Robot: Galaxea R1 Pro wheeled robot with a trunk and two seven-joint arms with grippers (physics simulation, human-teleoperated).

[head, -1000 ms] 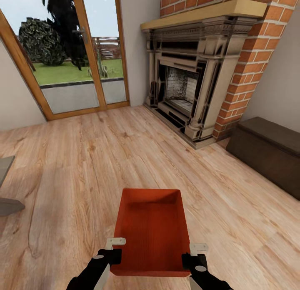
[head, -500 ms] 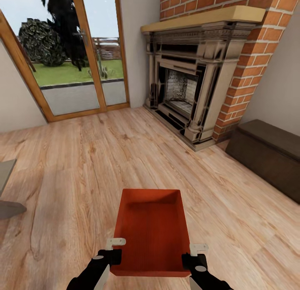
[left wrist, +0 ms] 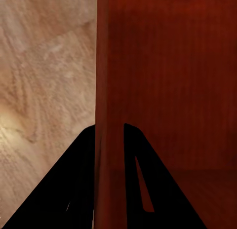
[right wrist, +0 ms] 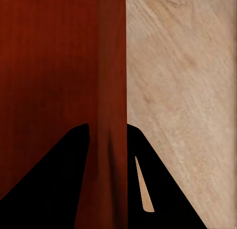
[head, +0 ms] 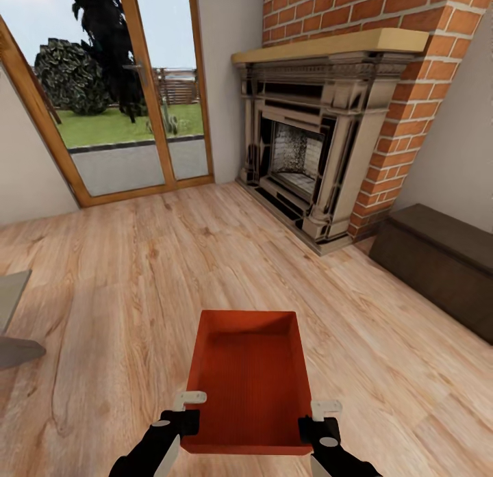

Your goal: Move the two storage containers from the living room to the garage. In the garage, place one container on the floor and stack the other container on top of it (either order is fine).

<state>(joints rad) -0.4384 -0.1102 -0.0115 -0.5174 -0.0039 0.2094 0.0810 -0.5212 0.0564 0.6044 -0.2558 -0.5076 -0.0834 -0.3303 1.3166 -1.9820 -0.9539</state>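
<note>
Glossy black arms [head: 147,449], pale grey wrist brackets [head: 189,398]

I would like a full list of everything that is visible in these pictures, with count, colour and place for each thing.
storage container: one, orange-red, carried low in front of the robot, over the floor
wood-plank floor: one, light wood, across the room
fireplace: one, grey stone surround with a tan mantel, in a red brick wall ahead on the right
glass doors: one pair, wooden frames, far left, garden behind
chest: one, dark brown, along the right wall
low table: one, grey, at the left edge, partly cut off
left pincer: one, black, shut on the container's left wall
right pincer: one, black, shut on its right wall
</note>
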